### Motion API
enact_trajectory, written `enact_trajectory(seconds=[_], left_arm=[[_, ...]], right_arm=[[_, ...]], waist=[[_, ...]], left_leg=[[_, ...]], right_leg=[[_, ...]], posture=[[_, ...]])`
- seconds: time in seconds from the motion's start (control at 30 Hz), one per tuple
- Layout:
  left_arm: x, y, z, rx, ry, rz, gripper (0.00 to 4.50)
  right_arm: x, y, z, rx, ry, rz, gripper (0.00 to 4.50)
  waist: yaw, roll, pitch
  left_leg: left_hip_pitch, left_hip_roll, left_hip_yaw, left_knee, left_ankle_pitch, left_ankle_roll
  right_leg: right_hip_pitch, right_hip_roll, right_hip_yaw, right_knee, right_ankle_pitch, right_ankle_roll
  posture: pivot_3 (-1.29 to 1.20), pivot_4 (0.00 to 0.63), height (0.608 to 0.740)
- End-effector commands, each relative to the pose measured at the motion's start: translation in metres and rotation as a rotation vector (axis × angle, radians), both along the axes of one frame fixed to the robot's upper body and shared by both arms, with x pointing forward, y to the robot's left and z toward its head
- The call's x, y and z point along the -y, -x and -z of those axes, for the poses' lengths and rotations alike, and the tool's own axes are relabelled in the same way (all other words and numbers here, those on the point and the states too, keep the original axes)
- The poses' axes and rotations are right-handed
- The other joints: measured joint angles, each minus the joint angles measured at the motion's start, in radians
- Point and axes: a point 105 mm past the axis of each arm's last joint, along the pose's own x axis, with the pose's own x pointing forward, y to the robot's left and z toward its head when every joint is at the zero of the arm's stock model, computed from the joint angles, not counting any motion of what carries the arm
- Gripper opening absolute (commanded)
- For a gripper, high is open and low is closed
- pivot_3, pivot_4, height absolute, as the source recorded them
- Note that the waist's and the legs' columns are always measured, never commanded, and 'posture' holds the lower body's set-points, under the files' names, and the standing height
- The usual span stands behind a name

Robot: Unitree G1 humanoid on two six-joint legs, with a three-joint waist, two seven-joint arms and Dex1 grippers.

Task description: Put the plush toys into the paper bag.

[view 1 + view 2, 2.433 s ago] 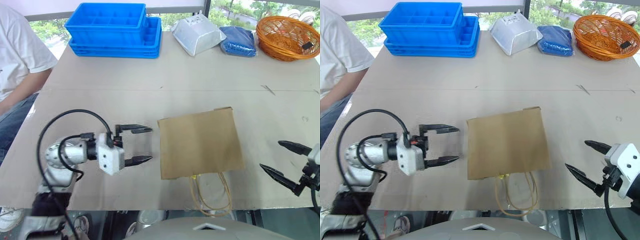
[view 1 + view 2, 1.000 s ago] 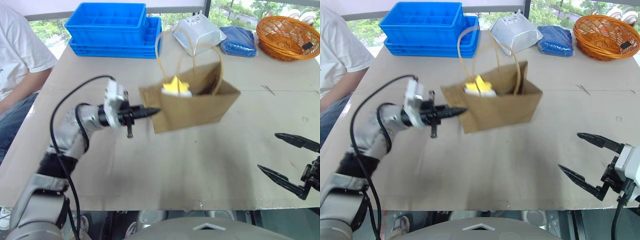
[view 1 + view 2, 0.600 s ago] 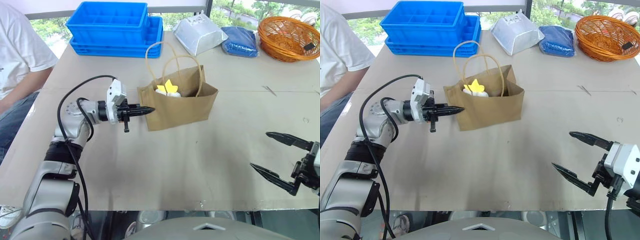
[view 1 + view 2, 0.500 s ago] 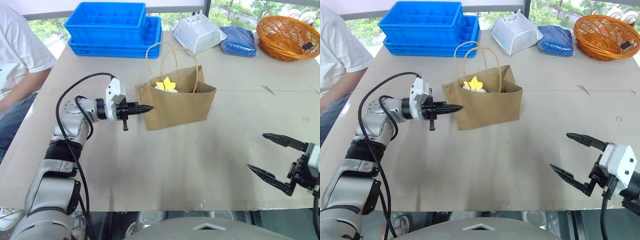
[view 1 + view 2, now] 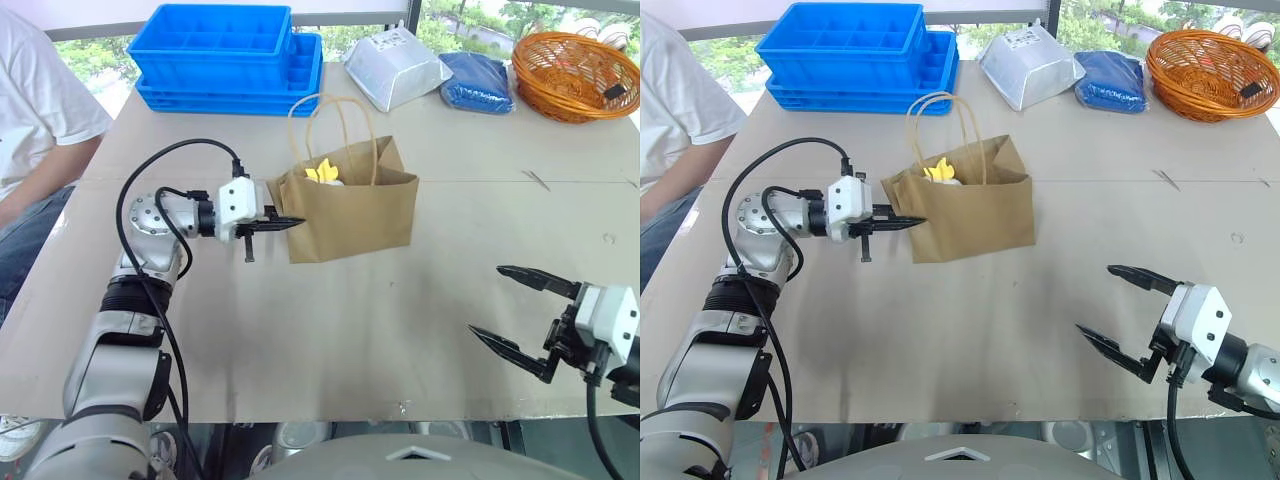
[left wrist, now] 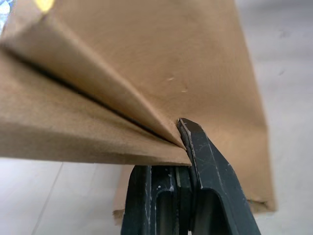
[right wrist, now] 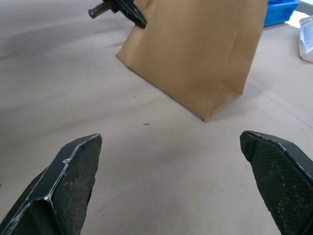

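**A:** So what's different from a couple seconds back? The plain brown kraft paper bag (image 5: 352, 207) was lying flat near the front edge of the pale grey surface (image 5: 330, 340), cord handles trailing toward the robot. Now it's standing upright in the middle, mouth facing up, with the two tan cord handles (image 5: 335, 125) looping above it. A second ago it was up in the air and tilted; now its base sits on the surface.

**B:** Who's got it?

**A:** The left tool (image 5: 283, 222) is pinched tight on the bag's left side fold. In the left wrist view you can see a black finger (image 6: 210, 176) clamped right at the paper crease. The arm has also come lower than a second ago.

**B:** And the toys?

**A:** A white plush toy with yellow tips (image 5: 323, 173) pokes out of the bag's mouth on the left side. Can't tell about the brown one.

**B:** Bag orientation?

**A:** Its long side runs left to right across the surface, broad face toward the robot.

**B:** Right side?

**A:** The right tool (image 5: 522, 312) hovers wide and empty near the front right edge, well apart from the bag, fingers pointing left toward it.
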Motion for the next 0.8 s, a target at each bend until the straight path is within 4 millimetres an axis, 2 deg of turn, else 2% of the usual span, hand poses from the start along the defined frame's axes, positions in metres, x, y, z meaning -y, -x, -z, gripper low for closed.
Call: enact_trajectory(seconds=[0.03, 0.23, 0.33, 0.5, 0.6, 0.73, 0.77, 0.8], left_arm=[[0.0, -0.006, 0.001, 0.055, -0.039, -0.021, 0.11], [-0.004, -0.001, 0.0, 0.247, -0.119, 0.031, 0.11], [0.001, 0.001, -0.01, 0.35, -0.083, 0.04, 0.11], [0.0, 0.005, 0.001, 0.447, -0.165, 0.058, 0.11], [0.005, 0.004, -0.002, 0.407, -0.066, 0.017, 0.11], [0.001, 0.008, -0.009, 0.245, 0.081, -0.019, 0.11], [0.0, 0.011, -0.011, 0.214, 0.106, -0.013, 0.75], [-0.003, 0.015, -0.012, 0.174, 0.128, -0.003, 0.99]], right_arm=[[-0.004, 0.0, -0.005, 0.027, -0.003, -0.018, 4.5], [-0.006, -0.004, -0.006, 0.026, -0.012, -0.027, 4.5], [-0.007, -0.005, -0.007, 0.028, -0.017, -0.029, 4.5], [-0.01, -0.007, -0.006, 0.027, -0.023, -0.032, 4.5], [-0.01, -0.007, -0.008, 0.03, -0.025, -0.033, 4.5], [-0.01, -0.007, -0.009, 0.029, -0.025, -0.031, 4.5], [-0.009, -0.006, -0.009, 0.029, -0.024, -0.03, 4.5], [-0.009, -0.006, -0.01, 0.03, -0.024, -0.027, 4.5]], waist=[[0.001, 0.0, 0.0], [0.0, 0.0, 0.0], [0.001, 0.0, 0.0], [0.001, 0.0, 0.0], [0.0, 0.0, 0.0], [0.0, 0.0, 0.0], [0.0, 0.0, 0.0], [0.0, 0.0, 0.0]], left_leg=[[0.0, 0.0, 0.0, 0.0, 0.0, 0.0], [0.0, 0.0, 0.0, 0.0, 0.0, 0.0], [0.0, 0.0, 0.0, 0.0, 0.0, 0.0], [0.0, 0.0, 0.0, 0.0, 0.0, 0.0], [0.0, 0.0, 0.0, 0.0, 0.0, 0.0], [0.0, 0.0, 0.0, 0.0, 0.0, 0.0], [0.0, 0.0, -0.001, 0.0, 0.0, 0.0], [0.0, 0.0, -0.001, 0.0, 0.0, 0.0]], right_leg=[[0.0, 0.0, 0.0, 0.0, 0.0, 0.0], [0.0, -0.001, 0.0, 0.0, 0.0, 0.0], [0.0, -0.001, 0.0, 0.0, 0.0, 0.0], [0.0, -0.002, -0.001, 0.0, 0.0, 0.0], [0.0, -0.002, -0.001, 0.0, 0.0, 0.0], [0.0, -0.002, -0.001, 0.0, 0.0, 0.0], [0.0, -0.002, -0.001, 0.0, 0.0, 0.0], [0.0, -0.002, -0.001, 0.0, 0.0, 0.0]], posture=[[0.0, 0.15, 0.74], [0.0, 0.15, 0.74], [0.0, 0.15, 0.74], [0.0, 0.15, 0.74], [0.0, 0.15, 0.74], [0.0, 0.15, 0.74], [0.0, 0.15, 0.74], [0.0, 0.15, 0.74]])
